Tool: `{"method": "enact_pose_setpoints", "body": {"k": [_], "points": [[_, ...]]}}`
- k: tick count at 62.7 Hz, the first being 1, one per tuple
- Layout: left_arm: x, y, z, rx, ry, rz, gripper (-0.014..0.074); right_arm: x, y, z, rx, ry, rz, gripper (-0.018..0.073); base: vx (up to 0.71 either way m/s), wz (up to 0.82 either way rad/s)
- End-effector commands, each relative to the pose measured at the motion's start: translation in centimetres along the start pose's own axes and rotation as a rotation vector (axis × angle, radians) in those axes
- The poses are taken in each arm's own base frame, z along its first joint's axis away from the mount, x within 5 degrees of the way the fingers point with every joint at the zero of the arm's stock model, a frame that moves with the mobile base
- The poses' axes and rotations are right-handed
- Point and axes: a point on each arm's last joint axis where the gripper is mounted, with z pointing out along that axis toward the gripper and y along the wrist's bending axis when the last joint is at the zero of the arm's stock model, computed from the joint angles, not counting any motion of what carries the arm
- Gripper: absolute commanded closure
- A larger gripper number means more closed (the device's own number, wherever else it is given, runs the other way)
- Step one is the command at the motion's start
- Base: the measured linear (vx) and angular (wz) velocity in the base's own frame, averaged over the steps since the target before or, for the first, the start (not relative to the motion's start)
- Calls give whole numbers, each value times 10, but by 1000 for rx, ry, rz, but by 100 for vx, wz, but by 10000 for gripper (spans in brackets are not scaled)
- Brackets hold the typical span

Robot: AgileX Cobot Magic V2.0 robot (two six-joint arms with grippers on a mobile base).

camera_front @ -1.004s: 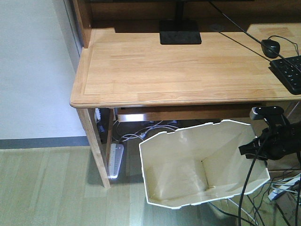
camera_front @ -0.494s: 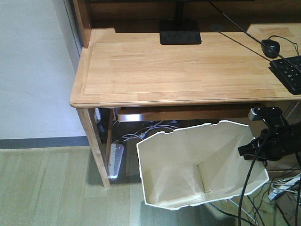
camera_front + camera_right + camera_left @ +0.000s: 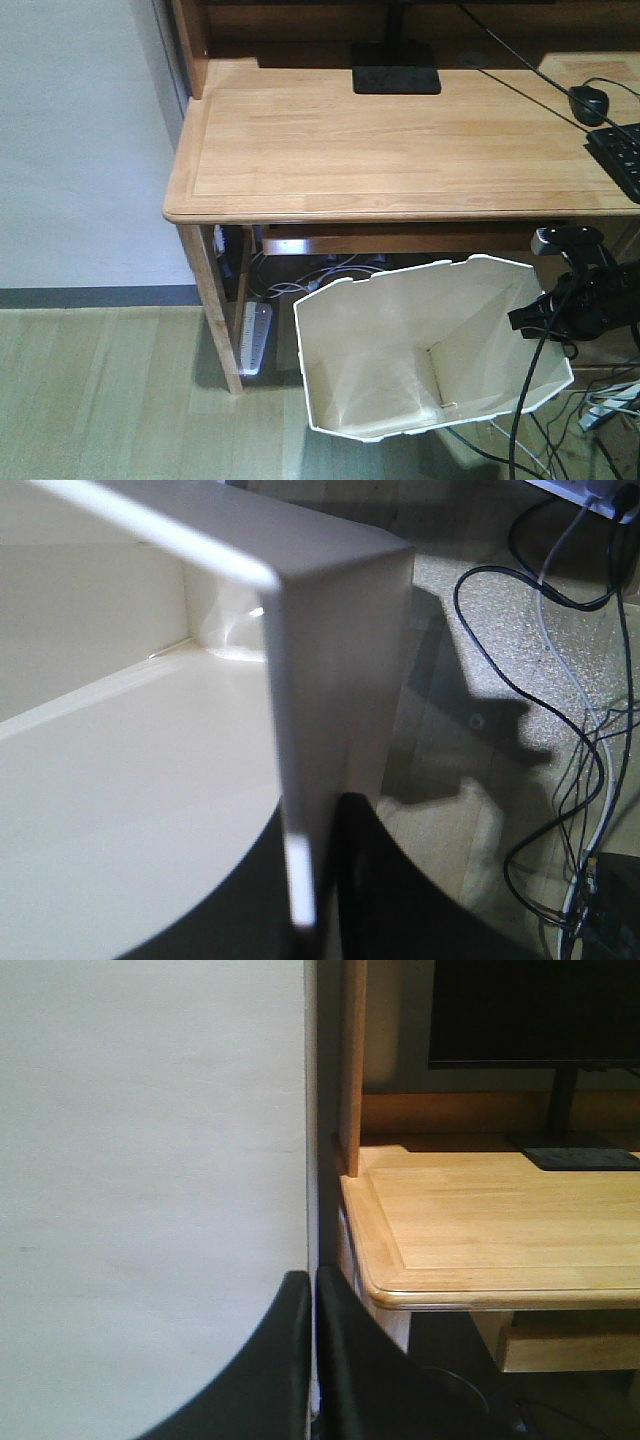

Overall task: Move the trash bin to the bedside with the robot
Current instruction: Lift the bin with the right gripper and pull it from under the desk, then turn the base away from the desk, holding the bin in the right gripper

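One arm is doing all the work: the right gripper (image 3: 548, 312) is pinching the right-hand rim of the white bin (image 3: 410, 350). Its jaws are clamping the thin wall, one finger inside and one outside. The bin is hanging tilted, mouth toward the front camera, just in front of the desk (image 3: 400, 150) and below its front edge. Whether its base is touching the floor (image 3: 100, 400) cannot be told. The left gripper (image 3: 312, 1360) is sitting clenched on nothing, fingers pressed together, facing the wall (image 3: 150, 1160) beside the desk corner. No bed is appearing in any view, so the carry is likely far from finished. Doing this step well is probably a matter of grip and clearance. The hold is taking only one edge of a flexible wall, so smooth, slow travel should be keeping the plastic from bending out of the jaws. The bin's far rim is needing room from the desk edge and leg as the base turns away. Loose cables (image 3: 560, 730) are lying on the floor at the right, where a snag looks possible.
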Motion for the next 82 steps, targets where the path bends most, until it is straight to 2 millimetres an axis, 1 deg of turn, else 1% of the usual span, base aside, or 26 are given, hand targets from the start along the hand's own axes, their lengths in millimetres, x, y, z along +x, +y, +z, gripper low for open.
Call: {"method": "enact_pose_setpoints", "body": {"k": [1, 27, 61, 82], "points": [[2, 0, 1, 7, -53, -17, 602, -13, 11, -18, -80, -73, 54, 565, -4, 16], [2, 0, 1, 7, -53, -17, 602, -13, 11, -18, -80, -73, 54, 565, -6, 32], [2, 0, 1, 7, -53, -17, 602, -13, 11, -18, -82, -72, 54, 565, -7, 67], [2, 0, 1, 7, -53, -17, 602, -13, 11, -18, -82, -72, 54, 565, 0, 56]]}}
